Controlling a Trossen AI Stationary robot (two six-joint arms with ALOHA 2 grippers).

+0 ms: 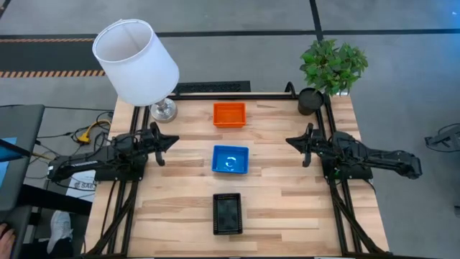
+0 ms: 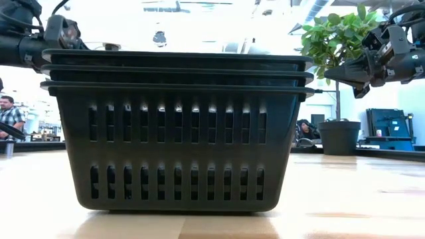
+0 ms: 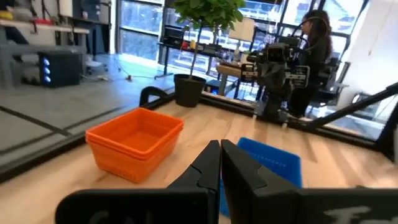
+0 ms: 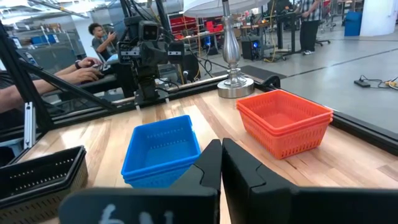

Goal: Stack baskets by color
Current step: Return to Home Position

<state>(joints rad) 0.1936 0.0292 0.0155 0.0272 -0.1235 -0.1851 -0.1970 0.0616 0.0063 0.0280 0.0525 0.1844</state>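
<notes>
High view shows three: orange stack (image 1: 229,115), blue stack (image 1: 230,160), black stack (image 1: 227,214); left fingers (image 1: 169,141), right fingers (image 1: 295,142) closed.

An open robotics lab: concrete floor (image 1: 402,43), equipment cabinet (image 3: 59,68), people (image 4: 96,37) at desks.

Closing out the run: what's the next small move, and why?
Probably just ease left claw and right claw to home, no more grasps: both are shut, empty, off to the sides, and orange stack, blue stack and black stack stand sorted.
</notes>
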